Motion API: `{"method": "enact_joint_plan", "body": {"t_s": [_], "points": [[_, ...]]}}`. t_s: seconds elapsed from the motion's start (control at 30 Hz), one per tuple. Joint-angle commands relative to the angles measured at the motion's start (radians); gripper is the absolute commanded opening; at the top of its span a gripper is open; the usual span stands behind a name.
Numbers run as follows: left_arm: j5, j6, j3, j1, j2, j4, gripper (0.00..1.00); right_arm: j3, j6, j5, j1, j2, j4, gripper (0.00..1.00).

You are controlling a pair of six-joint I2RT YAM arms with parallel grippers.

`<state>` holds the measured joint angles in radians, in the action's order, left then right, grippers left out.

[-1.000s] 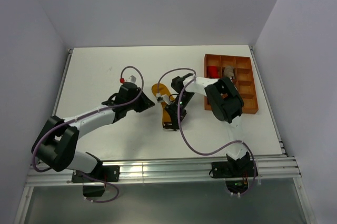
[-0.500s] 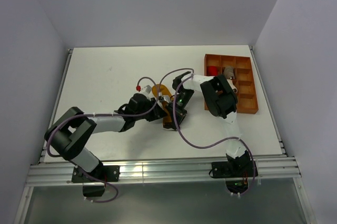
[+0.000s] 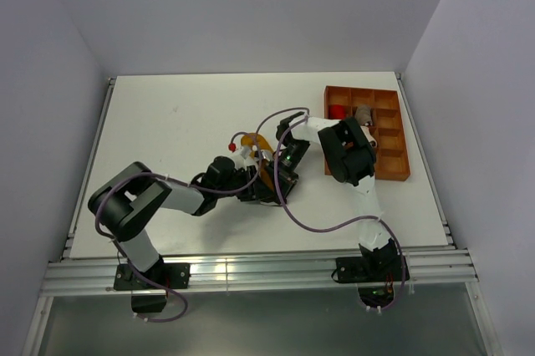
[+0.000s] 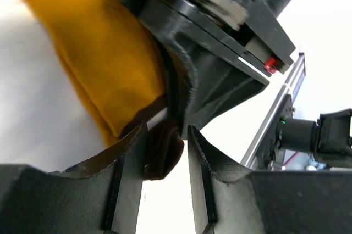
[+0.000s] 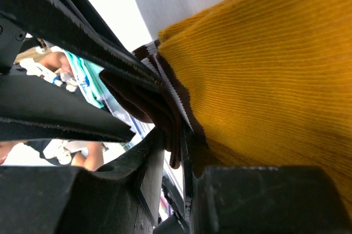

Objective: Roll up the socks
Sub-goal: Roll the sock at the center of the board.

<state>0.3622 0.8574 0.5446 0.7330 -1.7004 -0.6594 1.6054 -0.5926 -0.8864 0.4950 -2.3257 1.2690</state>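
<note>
A mustard-orange sock [image 3: 261, 149] lies mid-table, mostly hidden under both arms in the top view. Its brown-and-white striped cuff [image 5: 165, 99] is pinched between the jaws of my right gripper [image 5: 171, 146], which is shut on it and sits at the sock's near end [image 3: 281, 179]. My left gripper [image 4: 165, 132] has come in from the left [image 3: 256, 189] and stands open. The dark brown cuff end [image 4: 162, 149] hangs between its fingers, touching only the left finger [image 4: 129, 157]. The sock's orange body [image 4: 99, 53] spreads up and to the left.
An orange compartment tray [image 3: 393, 143] stands at the back right, holding a red bundle [image 3: 338, 111] and a grey bundle [image 3: 363, 114]. The right gripper's black body [image 4: 220, 69] sits directly ahead of my left fingers. Metal rails [image 3: 251, 272] run along the near table edge.
My left arm swung right across the table to the sock's cuff end, and its jaws widened. The right gripper stayed shut on the cuff, shifting only slightly.
</note>
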Motion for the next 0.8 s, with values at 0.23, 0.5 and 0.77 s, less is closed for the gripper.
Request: {"method": "enact_joint_plan", "body": {"t_s": [0.23,0.5,0.77], "points": [[0.043,-0.04,0.028,0.006,-0.039,-0.027,0.33,0.031,-0.004,0.009,-0.018,-0.023,0.001,0.23],[-0.02,0.027,0.09,0.008,-0.07,0.162,0.06,0.019,0.019,0.038,-0.019,0.015,-0.045,0.25],[-0.069,0.137,0.132,0.008,-0.123,0.372,0.0,-0.042,0.098,0.099,-0.019,0.137,-0.186,0.46]]}}
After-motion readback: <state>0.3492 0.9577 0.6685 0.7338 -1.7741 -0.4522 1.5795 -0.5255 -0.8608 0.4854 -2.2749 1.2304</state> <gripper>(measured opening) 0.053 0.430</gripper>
